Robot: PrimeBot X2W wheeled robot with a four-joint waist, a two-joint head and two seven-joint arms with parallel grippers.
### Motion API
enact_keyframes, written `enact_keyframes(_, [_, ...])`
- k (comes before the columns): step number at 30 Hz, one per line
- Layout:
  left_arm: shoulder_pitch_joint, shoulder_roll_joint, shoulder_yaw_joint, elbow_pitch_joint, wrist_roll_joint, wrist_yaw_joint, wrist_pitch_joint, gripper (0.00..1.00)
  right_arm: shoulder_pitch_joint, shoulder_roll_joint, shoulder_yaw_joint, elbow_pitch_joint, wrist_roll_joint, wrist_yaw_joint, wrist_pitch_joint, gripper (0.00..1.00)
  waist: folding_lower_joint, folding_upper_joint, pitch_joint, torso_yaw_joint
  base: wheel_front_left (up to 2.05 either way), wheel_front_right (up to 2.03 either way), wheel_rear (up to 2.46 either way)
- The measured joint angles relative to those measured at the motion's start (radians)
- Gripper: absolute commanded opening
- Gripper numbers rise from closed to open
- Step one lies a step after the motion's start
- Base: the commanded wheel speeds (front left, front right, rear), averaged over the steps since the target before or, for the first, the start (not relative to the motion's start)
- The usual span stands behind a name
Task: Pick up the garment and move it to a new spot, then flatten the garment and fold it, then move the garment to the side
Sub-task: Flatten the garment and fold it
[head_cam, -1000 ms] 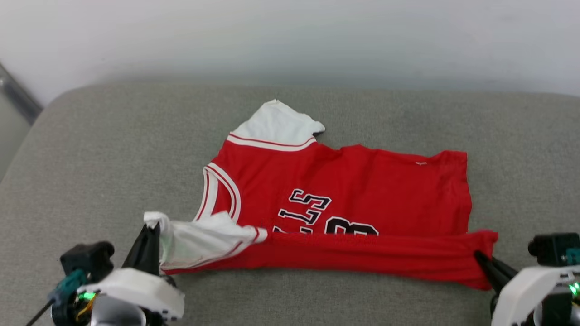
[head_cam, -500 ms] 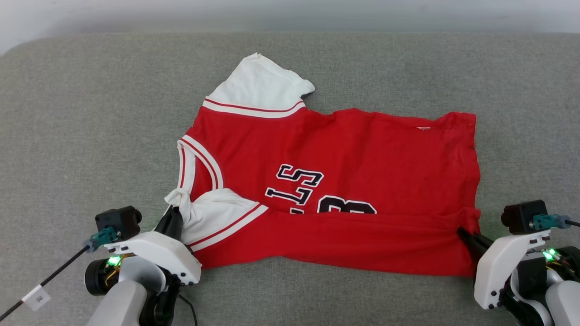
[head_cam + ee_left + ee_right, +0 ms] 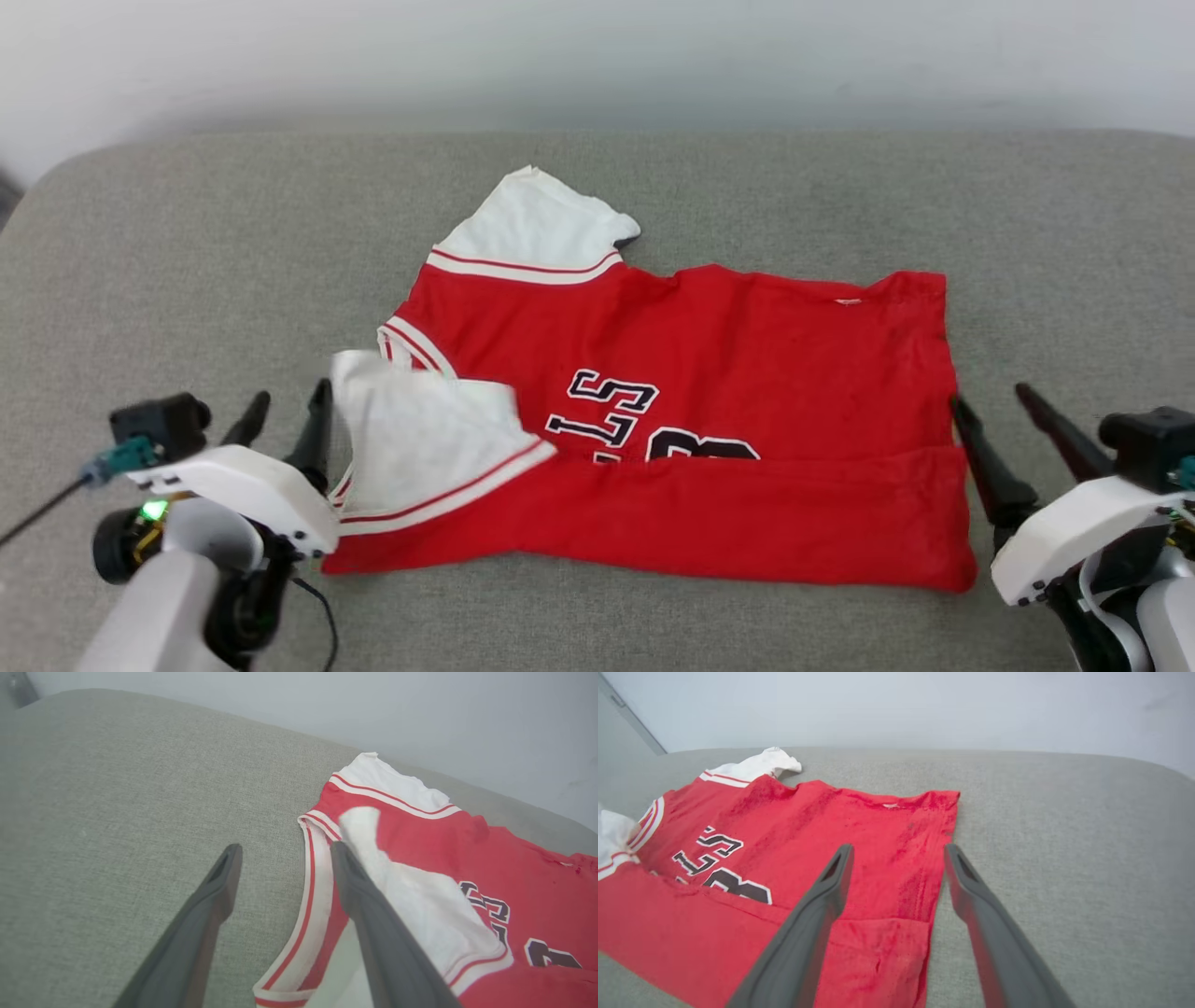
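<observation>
The garment (image 3: 728, 373), a red jersey with white sleeves, lies spread near the middle of the grey fabric-covered worktop (image 3: 187, 280), collar toward the robot's left and hem toward its right. Its near long edge (image 3: 709, 523) is turned up over the front as a band that hides the lower part of the black lettering (image 3: 616, 411). The far sleeve (image 3: 532, 224) lies flat. The near sleeve (image 3: 420, 448) sits rumpled and askew across the collar. The left claw (image 3: 291, 392) stands with fingers apart just beside that sleeve, gripping nothing. The left wrist view puts one finger (image 3: 369, 914) across the sleeve, but whether it touches the cloth cannot be told. The right claw (image 3: 988, 395) is likewise spread and empty at the hem, whose edge passes between its fingers in the right wrist view. A pale wall (image 3: 597, 56) rises behind the worktop. The first fold appears laid, with more folds and the move aside to come. There are three main hazards. A finger that close could catch the sleeve or hem as an arm moves and drag the band open. A fold over the rumpled sleeve would trap the crease. A pinch on only the top layer would let the fold drop out in transit.
</observation>
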Motion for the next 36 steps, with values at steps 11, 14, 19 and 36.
enact_keyframes(11, [0.056, 0.251, 0.007, -0.295, -0.03, 0.025, 0.354, 1.0, 0.083, 0.083, -0.125, -0.237, -0.102, 0.0, -0.045, 1.0, 0.0, 0.0, -0.048, -0.044, 0.0, 0.0, 0.0])
enact_keyframes(14, [0.095, 0.309, -0.019, -0.356, -0.065, 0.026, 0.497, 1.0, 0.098, 0.1, -0.136, -0.302, -0.12, 0.0, -0.03, 1.0, 0.0, 0.0, -0.036, -0.057, 0.0, 0.0, 0.0])
enact_keyframes(19, [0.186, 0.328, -0.028, -0.41, -0.143, 0.075, 0.641, 1.0, 0.109, 0.131, -0.146, -0.36, -0.132, 0.0, -0.019, 1.0, -0.0001, 0.0, 0.004, -0.08, 0.0, 0.0, 0.0])
enact_keyframes(36, [0.231, 0.247, -0.011, -0.308, -0.26, 0.053, 0.64, 0.0, 0.109, 0.137, -0.202, -0.342, -0.071, 0.0, 0.057, 1.0, -0.0001, 0.0, 0.077, -0.12, 0.0, 0.0, 0.0])
